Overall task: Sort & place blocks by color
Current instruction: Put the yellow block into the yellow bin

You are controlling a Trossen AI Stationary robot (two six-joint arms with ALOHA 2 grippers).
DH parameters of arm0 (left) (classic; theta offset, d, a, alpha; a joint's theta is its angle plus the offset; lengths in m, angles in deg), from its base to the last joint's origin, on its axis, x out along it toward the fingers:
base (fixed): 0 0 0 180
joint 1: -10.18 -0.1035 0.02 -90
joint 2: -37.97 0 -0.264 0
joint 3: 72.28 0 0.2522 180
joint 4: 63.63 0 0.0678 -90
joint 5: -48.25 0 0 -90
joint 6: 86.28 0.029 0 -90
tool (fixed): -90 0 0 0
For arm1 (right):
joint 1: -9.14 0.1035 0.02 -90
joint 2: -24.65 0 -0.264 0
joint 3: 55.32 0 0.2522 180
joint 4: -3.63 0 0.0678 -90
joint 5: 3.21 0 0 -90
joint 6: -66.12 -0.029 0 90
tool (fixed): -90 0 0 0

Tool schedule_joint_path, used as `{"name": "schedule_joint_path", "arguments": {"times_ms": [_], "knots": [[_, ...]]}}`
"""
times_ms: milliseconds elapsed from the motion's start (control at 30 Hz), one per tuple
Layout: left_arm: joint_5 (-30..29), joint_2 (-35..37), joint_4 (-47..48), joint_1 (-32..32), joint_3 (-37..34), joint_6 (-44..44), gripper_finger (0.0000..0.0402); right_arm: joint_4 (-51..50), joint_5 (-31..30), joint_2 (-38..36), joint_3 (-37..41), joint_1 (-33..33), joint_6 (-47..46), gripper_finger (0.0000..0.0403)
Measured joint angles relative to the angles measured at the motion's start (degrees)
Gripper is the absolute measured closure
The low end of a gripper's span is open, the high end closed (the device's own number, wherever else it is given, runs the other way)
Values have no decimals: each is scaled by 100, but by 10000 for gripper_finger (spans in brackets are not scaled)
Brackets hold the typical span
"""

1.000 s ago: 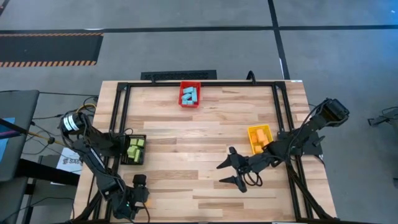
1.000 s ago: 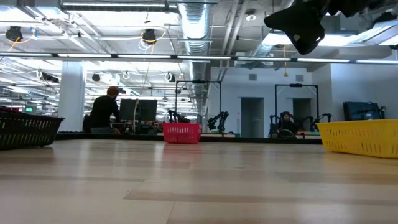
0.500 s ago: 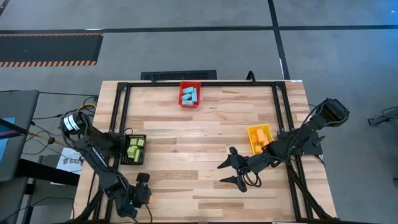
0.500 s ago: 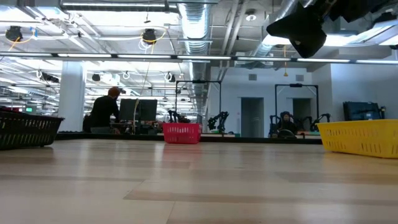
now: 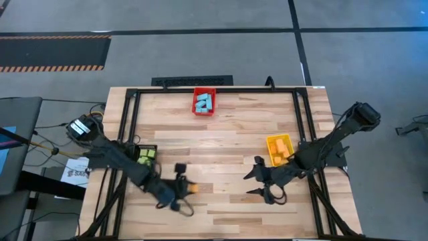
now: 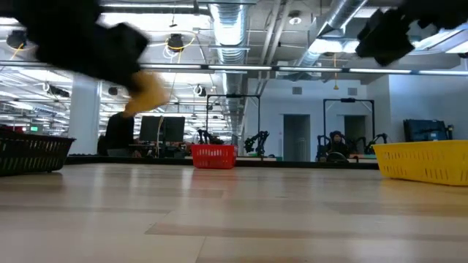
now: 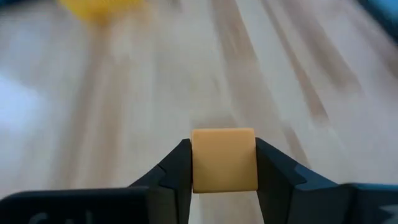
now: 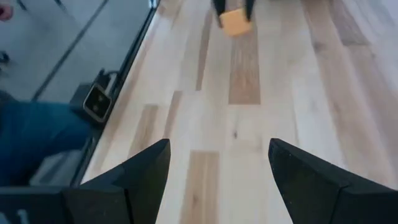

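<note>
A wooden table with a black metal frame along its edges carries three bins. The red bin stands at the middle of the far edge. The yellow bin is near the right edge, and the black bin is at the left edge. In the low view, a person sits at a monitor in the room behind the table.

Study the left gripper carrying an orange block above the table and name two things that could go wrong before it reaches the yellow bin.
1. The left gripper pinches the orange block only at its fingertips; it may slip and drop onto the table.
2. The open right gripper sits in front of the yellow bin, between it and the left gripper, so the arms might collide.
</note>
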Motion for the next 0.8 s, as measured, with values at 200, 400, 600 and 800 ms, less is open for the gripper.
{"name": "schedule_joint_path", "arguments": {"times_ms": [200,400,600,800], "knots": [[955,-96,-2268,-1255,-5,626,297,-866,-1333,-934,-4,382,1132,107],[1666,-558,-4331,-2083,-74,-362,297,-1018,-2316,-1336,-4,528,2055,107],[1924,-1049,-6062,-2616,-74,-1593,297,-1033,-2560,-1152,0,34,2449,107],[1957,-1108,-6171,-2785,-74,-1892,297,-412,-2508,-818,0,-206,3732,107]]}}
